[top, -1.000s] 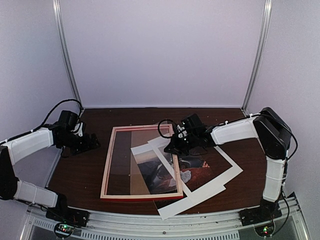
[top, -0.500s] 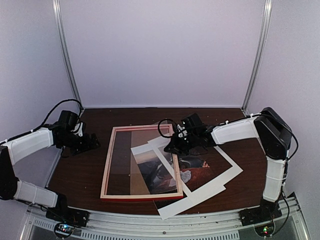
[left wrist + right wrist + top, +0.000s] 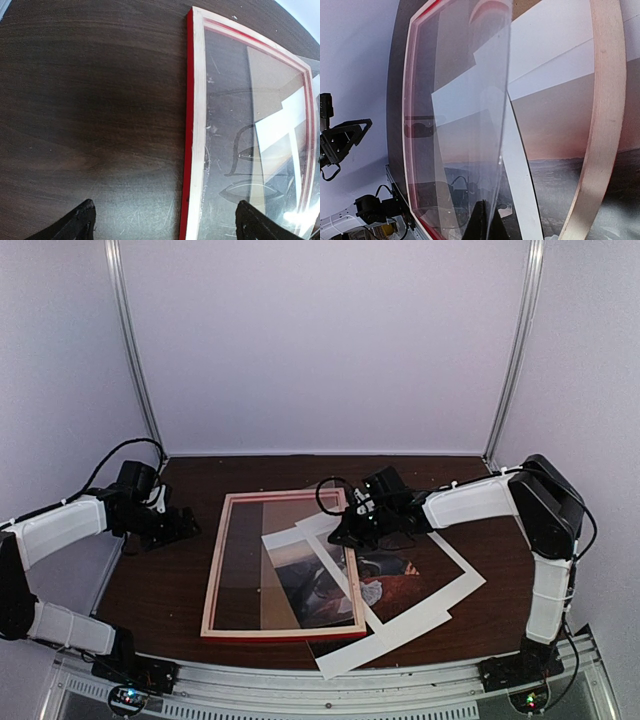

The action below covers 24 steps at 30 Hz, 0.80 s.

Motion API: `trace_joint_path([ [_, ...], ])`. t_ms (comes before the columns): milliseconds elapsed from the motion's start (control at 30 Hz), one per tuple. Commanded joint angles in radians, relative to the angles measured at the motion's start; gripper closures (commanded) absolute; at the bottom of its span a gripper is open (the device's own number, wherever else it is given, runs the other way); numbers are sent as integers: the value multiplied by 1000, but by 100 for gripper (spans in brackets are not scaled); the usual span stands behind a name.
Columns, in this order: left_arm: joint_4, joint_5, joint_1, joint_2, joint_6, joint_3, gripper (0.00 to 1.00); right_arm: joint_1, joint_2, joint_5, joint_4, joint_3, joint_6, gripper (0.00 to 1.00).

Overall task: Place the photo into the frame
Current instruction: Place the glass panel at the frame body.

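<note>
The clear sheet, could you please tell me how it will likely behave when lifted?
The clear sheet is pinched at one edge by the right fingers yet looks nearly flat, so probably fairly stiff. Its glossy reflections suggest it is slippery. It looks very thin, so likely light and easily scratched.

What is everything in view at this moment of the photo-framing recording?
frame: one, red, pale wood back up, centre-left of table, lying over part of the photos.
photos: two, overlapping, reddish-brown with white margins, sticking out to the right.
clear sheet: one, transparent, tilted over the frame.
brown board: one, tan, seen inside the frame.
table: one, dark wood.
left hand: black, open, empty, left of frame.
right hand: black, shut on clear sheet.
</note>
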Motion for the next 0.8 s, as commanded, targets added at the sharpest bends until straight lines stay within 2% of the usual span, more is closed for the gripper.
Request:
trace_joint_path([
  [0,34,7,-8,-14,7,25,2,-6,-37,39,-8,-15,-20,100],
  [767,32,7,-9,-14,6,25,2,-6,-39,40,-8,-23,-18,100],
])
